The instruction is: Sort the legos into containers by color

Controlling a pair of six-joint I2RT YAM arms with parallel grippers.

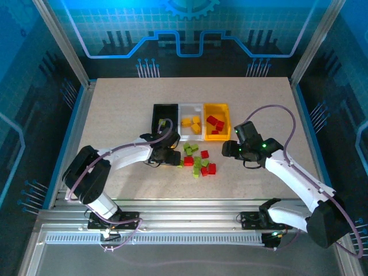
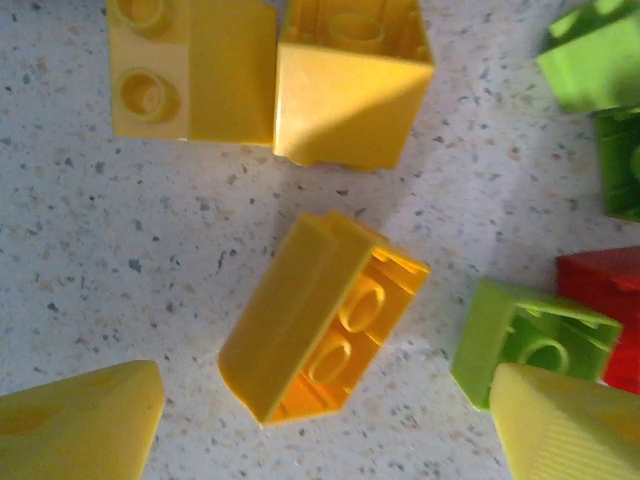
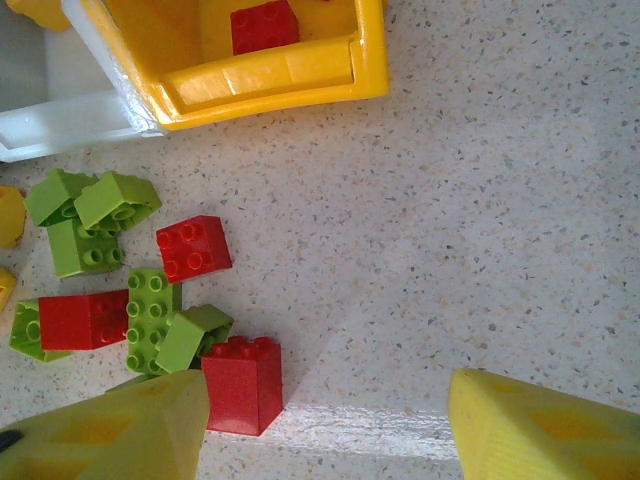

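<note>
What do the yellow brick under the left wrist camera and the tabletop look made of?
Yellow brick: looks like moulded hard plastic, smooth, slightly glossy; hollow underside with round tubes shows. Tabletop: pale speckled surface, stone-look laminate or composite; cannot tell which.

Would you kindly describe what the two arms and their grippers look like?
The left arm and right arm have white links, black joints and a lilac cable looping alongside. Green lights glow near the right wrist. The left gripper's fingers and right gripper's fingers are yellow wedges.
</note>
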